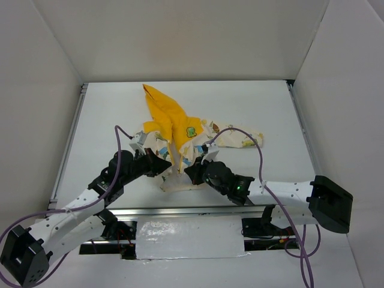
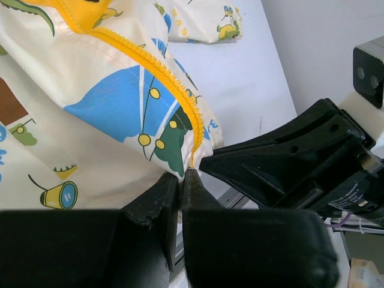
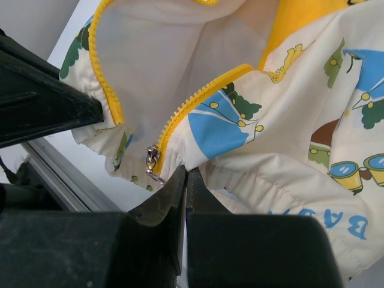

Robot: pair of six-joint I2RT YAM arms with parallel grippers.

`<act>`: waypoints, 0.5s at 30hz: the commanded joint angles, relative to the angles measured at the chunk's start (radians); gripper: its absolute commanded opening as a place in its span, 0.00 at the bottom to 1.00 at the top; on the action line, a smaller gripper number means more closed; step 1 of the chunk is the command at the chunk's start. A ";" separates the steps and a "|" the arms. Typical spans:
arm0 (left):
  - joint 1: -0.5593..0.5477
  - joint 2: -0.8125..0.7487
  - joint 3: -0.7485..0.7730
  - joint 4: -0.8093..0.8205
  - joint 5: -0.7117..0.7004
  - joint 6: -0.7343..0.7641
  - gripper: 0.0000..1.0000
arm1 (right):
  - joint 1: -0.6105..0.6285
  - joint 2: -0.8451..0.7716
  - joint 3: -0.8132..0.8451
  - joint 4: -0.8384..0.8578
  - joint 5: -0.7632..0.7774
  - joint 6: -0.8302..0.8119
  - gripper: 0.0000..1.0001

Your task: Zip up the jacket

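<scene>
The cream jacket with cartoon prints, a yellow hood and a small green chest patch lies mid-table, its front open at the bottom. My left gripper is shut on the hem at the bottom end of one yellow zipper strip; the pinch shows in the left wrist view. My right gripper is shut on the hem of the other front panel, seen in the right wrist view. The silver zipper slider hangs at the bottom of that panel's yellow strip, just left of my right fingers.
A jacket sleeve stretches right across the white table. White walls enclose the table on three sides. A metal rail runs along the near edge, close below both grippers. Purple cables loop over both arms.
</scene>
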State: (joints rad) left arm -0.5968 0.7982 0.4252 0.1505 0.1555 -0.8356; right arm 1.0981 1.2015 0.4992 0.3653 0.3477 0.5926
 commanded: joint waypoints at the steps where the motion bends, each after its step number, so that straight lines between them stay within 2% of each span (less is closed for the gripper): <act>1: 0.003 -0.005 -0.006 0.076 0.021 0.023 0.00 | 0.006 -0.019 0.018 0.007 0.005 0.062 0.00; 15: 0.003 0.035 -0.025 0.142 0.065 0.000 0.00 | 0.006 -0.013 0.029 0.034 -0.006 0.065 0.00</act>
State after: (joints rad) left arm -0.5968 0.8345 0.4049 0.2077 0.1875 -0.8394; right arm 1.0981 1.2011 0.4992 0.3573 0.3317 0.6540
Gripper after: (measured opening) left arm 0.150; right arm 0.009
